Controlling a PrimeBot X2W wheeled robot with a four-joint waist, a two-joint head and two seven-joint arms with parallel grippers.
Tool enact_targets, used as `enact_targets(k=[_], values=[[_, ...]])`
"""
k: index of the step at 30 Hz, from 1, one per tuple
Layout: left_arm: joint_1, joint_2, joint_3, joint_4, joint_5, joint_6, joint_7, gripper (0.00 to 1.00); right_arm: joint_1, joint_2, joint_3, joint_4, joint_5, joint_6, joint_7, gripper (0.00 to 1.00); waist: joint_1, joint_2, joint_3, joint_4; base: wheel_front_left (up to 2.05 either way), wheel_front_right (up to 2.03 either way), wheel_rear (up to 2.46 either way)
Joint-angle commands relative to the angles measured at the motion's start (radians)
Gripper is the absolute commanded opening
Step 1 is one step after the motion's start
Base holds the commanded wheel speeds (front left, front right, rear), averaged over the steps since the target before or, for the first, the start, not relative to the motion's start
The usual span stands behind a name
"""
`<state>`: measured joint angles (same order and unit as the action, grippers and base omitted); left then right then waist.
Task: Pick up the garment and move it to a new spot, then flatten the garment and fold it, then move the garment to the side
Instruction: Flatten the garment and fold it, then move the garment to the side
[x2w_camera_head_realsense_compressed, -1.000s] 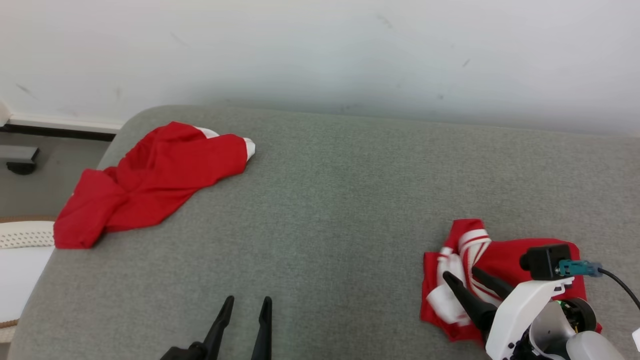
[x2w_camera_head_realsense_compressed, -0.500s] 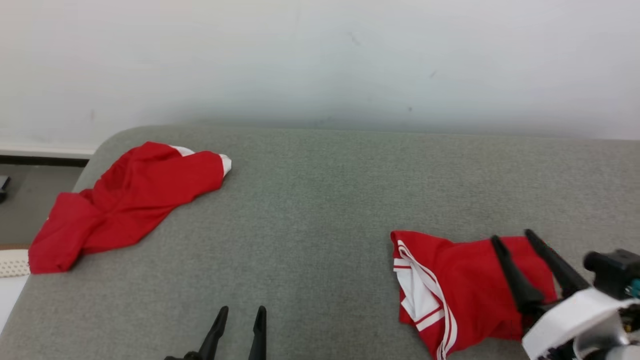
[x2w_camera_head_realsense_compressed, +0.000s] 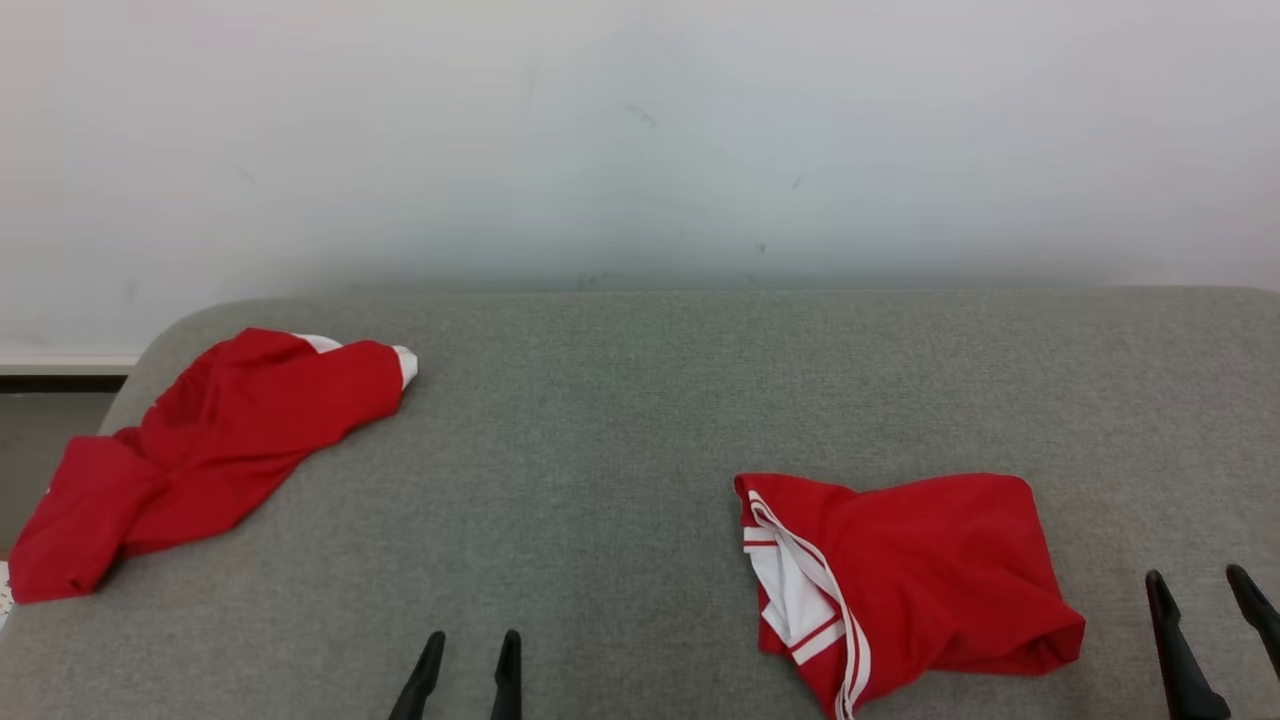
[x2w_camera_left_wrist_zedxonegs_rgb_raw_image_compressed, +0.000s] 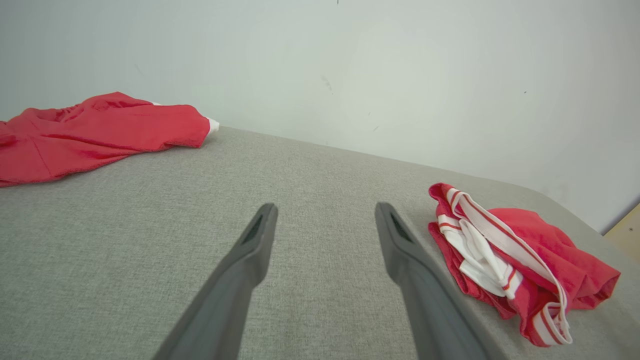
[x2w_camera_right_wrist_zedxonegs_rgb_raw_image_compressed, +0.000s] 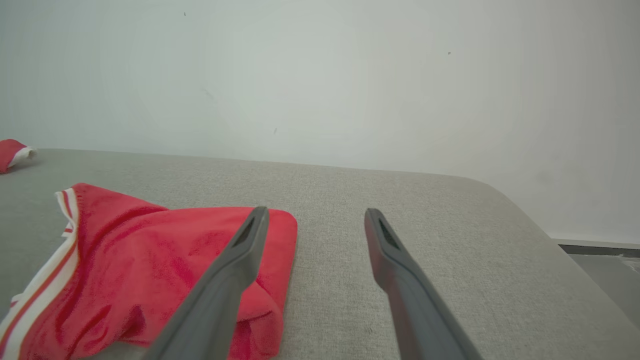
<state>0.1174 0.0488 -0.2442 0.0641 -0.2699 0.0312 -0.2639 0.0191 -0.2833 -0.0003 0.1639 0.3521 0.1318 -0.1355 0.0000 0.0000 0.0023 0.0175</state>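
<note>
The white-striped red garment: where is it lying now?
In the head view the striped garment lies lower right on the grey surface, just left of the right gripper.

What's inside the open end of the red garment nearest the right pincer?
White lining shows inside the garment, edged by a red-and-white striped band. Deeper in, red cloth covers everything, and hides the grey cushion beneath it.

garment (x2w_camera_head_realsense_compressed: 930, 570) | red, white-striped trim | rumpled heap; lying free, right side
</note>
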Motion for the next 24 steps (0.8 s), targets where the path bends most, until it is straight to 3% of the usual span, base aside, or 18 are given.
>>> enact_targets(k=[1, 14, 24], values=[[0.013, 0.003, 0.004, -0.001, 0.001, -0.003, 0.000, 1.00, 0.018, 0.001, -0.012, 0.022, -0.013, -0.002, -0.029, 1.00, 0.0000, 0.0000, -0.002, -0.004, 0.00, 0.00, 0.00], [0.031, 0.003, 0.021, 0.004, 0.014, -0.009, 0.000, 1.00, 0.062, 0.016, -0.033, 0.151, -0.020, -0.002, -0.130, 1.00, 0.0000, 0.0000, -0.019, -0.015, 0.00, 0.00, 0.00], [0.025, 0.003, 0.023, 0.007, 0.016, -0.012, 0.000, 1.00, 0.045, 0.030, -0.031, 0.131, -0.025, -0.002, -0.130, 1.00, 0.0000, 0.0000, -0.020, -0.012, 0.00, 0.00, 0.00]])
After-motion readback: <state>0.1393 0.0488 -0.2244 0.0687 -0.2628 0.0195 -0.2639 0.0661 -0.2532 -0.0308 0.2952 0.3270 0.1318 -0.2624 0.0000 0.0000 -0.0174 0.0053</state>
